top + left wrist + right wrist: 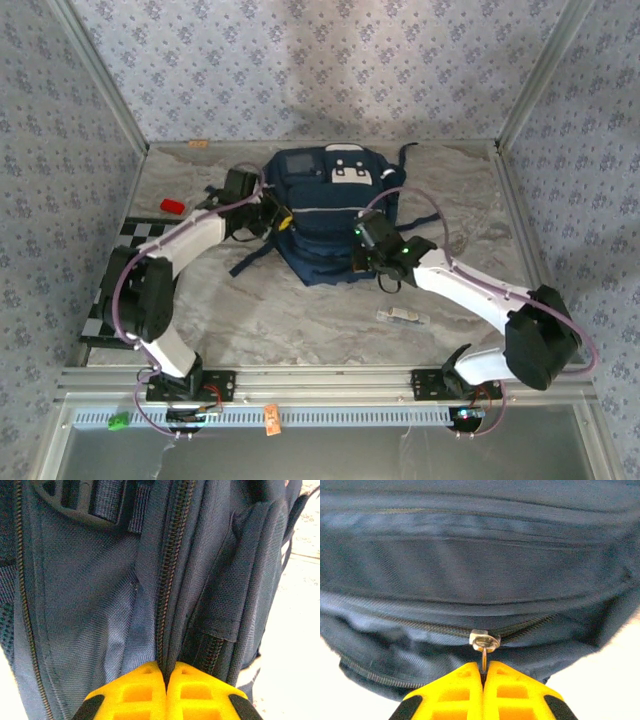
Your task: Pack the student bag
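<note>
student bag (320, 215) lies mid-frame on the tabletop (300, 320); left gripper (165, 669) pinches fabric beside its zipper, right gripper (483, 668) clamps the metal zipper pull (484, 643).

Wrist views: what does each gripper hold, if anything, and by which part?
Right gripper: the large navy-blue fabric student bag, by its small metal zipper pull. Left gripper: the same bag, by a fabric fold beside a zipper.

1 bag (320, 225); 2 grippers, left (166, 672) and right (483, 672); 1 red thing (172, 206) by the table's left edge; 1 pale packet (402, 316) toward its near edge; 1 checkered board (133, 229).
</note>
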